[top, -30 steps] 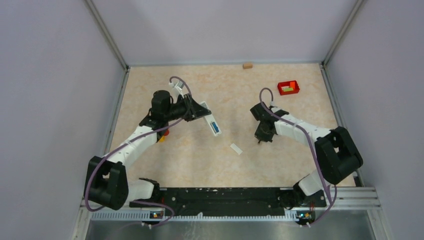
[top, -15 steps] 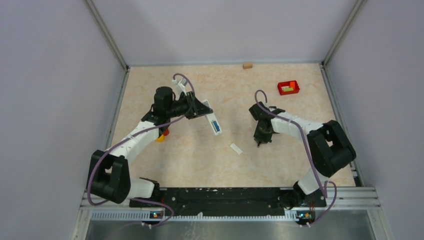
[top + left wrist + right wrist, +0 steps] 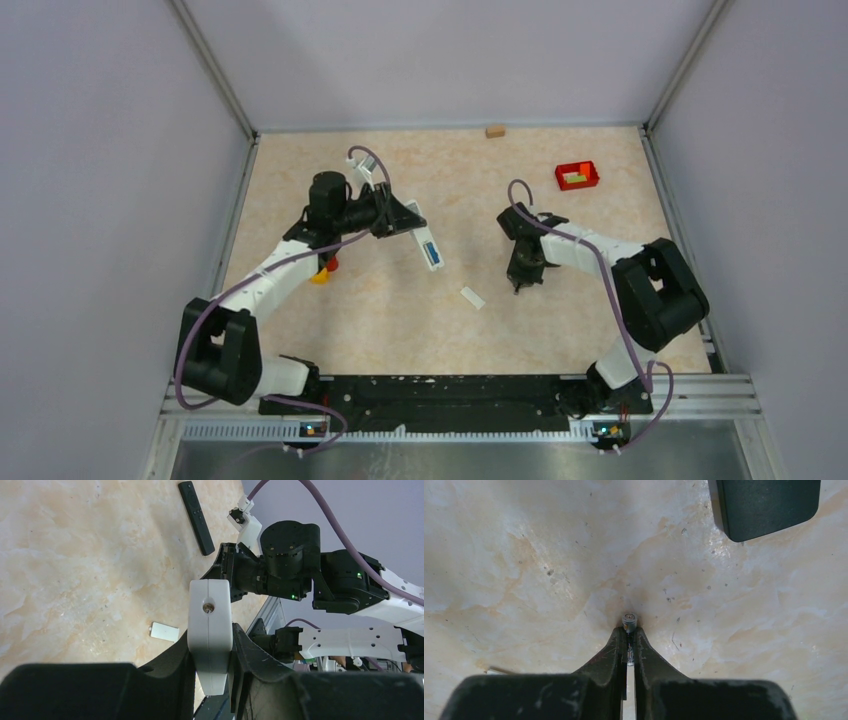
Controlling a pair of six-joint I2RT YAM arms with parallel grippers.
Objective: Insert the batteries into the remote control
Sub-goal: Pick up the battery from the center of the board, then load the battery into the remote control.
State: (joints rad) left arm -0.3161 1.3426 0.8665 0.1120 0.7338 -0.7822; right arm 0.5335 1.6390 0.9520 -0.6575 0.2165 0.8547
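Table [image 3: 380, 320]: beige marble, lilac walls.
Left gripper [image 3: 210, 650]: clamped on the white remote [image 3: 429, 250], bay facing up, presumably for loading.
Cover [image 3: 472, 297]: flat on the table, set aside.
Right gripper [image 3: 628, 645]: pinching a battery [image 3: 629, 620] low over the table, apart from the remote.

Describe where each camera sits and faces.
Top external: above and behind both arms, looking down on them and the beige marbled table.
Left wrist: past the left gripper, shut on the white plastic remote, toward the right arm.
Right wrist: straight down past the right gripper, shut on a metal-tipped battery.
Shared: small white flat cover plate, top and left wrist.
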